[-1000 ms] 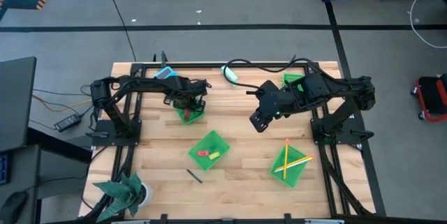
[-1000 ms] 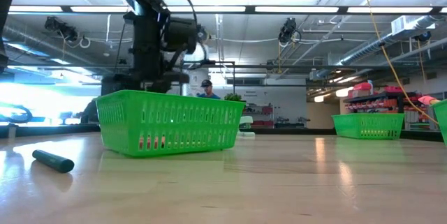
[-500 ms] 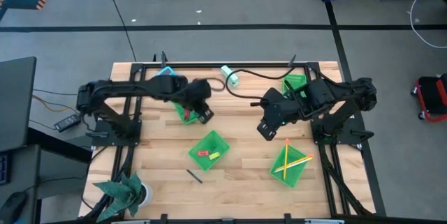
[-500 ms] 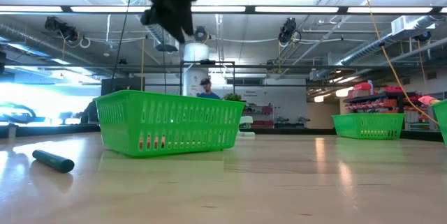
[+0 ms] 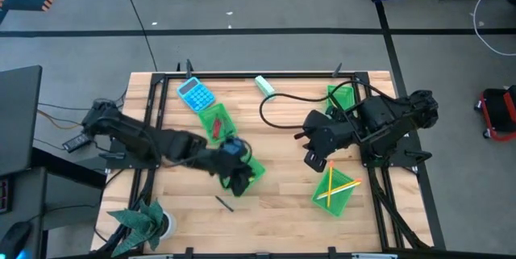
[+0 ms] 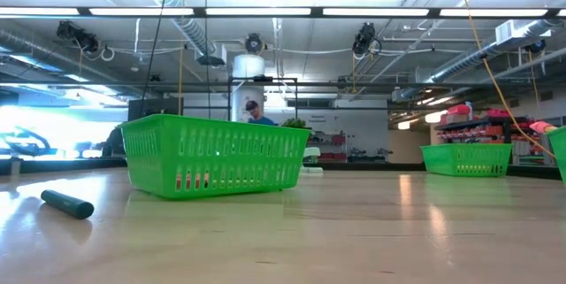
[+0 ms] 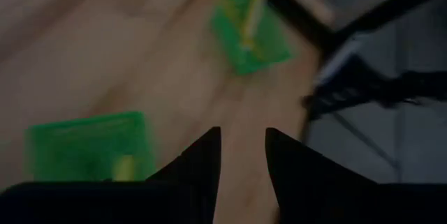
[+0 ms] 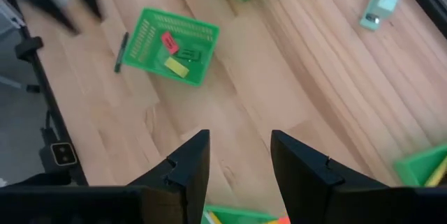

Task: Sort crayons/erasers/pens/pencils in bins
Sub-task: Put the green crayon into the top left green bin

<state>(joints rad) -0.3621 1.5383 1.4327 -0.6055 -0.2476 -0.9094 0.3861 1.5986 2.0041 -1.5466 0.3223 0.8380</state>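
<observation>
My left gripper (image 5: 239, 184) hovers open over the middle green bin (image 5: 256, 170) and hides most of it; nothing is between its fingers (image 7: 241, 140). That bin (image 8: 174, 42) holds a pink-red eraser (image 8: 169, 41), a yellow one (image 8: 176, 65) and a green one. A dark pen (image 5: 224, 203) lies on the table near it. My right gripper (image 5: 311, 160) hangs open and empty above bare wood (image 8: 239, 147). Red crayons lie in the far-left bin (image 5: 214, 122). Pencils (image 5: 339, 186) lie in the near-right bin (image 5: 334, 193).
A blue calculator (image 5: 196, 94) and a teal-and-white block (image 5: 264, 86) lie near the far edge. Another green bin (image 5: 341, 98) stands far right, under the right arm. A potted plant (image 5: 145, 223) stands at the near-left corner. Bare wood lies between the bins.
My left gripper has risen from the far-left bin with the crayons and swung toward the table's near edge and right, to above the middle bin; it has left the low view. My right gripper has drifted a little toward the near edge.
</observation>
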